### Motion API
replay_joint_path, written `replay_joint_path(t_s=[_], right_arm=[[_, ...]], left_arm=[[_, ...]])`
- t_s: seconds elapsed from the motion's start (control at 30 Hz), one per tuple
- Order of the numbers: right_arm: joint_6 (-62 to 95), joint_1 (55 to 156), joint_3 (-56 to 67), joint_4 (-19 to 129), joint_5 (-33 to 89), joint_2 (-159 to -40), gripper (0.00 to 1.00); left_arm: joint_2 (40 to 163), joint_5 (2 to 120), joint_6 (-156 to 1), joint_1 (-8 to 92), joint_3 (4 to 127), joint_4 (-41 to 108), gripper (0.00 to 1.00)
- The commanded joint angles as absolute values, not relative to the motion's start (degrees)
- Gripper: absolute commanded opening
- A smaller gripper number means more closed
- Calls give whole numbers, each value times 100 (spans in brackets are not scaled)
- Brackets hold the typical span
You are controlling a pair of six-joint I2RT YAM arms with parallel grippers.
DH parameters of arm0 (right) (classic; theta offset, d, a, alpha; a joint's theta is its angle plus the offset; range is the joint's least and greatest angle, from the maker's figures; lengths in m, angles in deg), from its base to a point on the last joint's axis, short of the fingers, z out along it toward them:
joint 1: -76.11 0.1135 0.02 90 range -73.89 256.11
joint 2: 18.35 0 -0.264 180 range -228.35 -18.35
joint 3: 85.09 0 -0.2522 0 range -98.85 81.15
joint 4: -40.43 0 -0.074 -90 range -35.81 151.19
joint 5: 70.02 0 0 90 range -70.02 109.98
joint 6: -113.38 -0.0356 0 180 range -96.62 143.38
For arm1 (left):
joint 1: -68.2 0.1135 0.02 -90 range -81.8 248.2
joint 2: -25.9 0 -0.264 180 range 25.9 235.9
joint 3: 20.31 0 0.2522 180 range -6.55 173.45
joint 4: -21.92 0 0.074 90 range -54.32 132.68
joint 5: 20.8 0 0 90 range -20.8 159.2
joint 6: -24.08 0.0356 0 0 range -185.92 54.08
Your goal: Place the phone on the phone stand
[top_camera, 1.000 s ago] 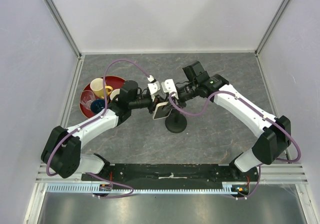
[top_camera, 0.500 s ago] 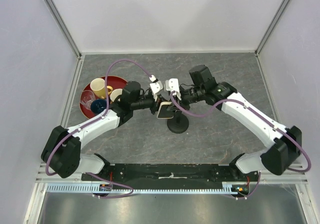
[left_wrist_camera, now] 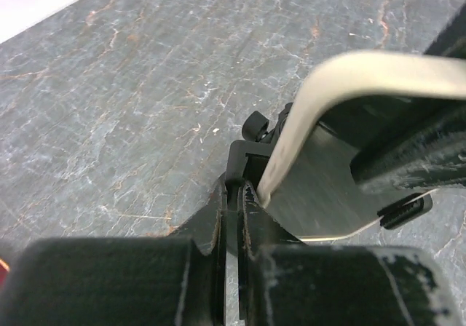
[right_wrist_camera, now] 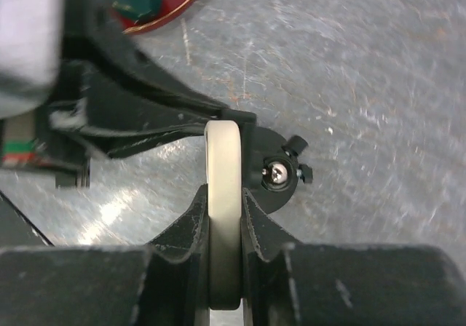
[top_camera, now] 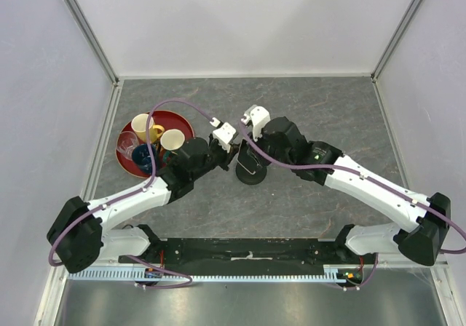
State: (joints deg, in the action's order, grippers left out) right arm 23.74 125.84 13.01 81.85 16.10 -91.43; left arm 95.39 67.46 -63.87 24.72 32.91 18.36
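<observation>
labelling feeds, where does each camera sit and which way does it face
top: above and behind the arm bases, looking down at the table; both arms show
left wrist: on the left arm, looking along the left fingers at the phone
right wrist: on the right arm, looking down past the right fingers clamping the phone, stand beside
shared: both wrist views show the phone

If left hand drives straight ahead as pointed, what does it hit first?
The black cradle of the phone stand, right off the fingertips of the left hand, with the phone edge just beside it. Depth is unclear; they may already touch.
</observation>
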Motion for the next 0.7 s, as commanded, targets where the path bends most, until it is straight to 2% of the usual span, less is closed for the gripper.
replay_joint_path(t_s=[0.0,0.2,0.33,0.47,0.67], right_arm=[[222,12847,1137,9970,-2130,-9016,0],[-1359,13761,803,10411,-3854,-9489,0],[-2230,14035,162,11482,-4873,-10166,0],[-2198,14062,90,11387,-4753,-10413,0],[-1284,14018,494,10273,-3990,-10212,0]], left_arm=[[9086,9354,-6460,2663,3142,1318,2],[9103,9381,-6530,2514,3186,1528,2],[9068,9898,-6951,2155,3449,2345,2],[8892,10119,-7496,1978,3564,3004,2],[8444,9953,-7901,1942,3563,3533,2]])
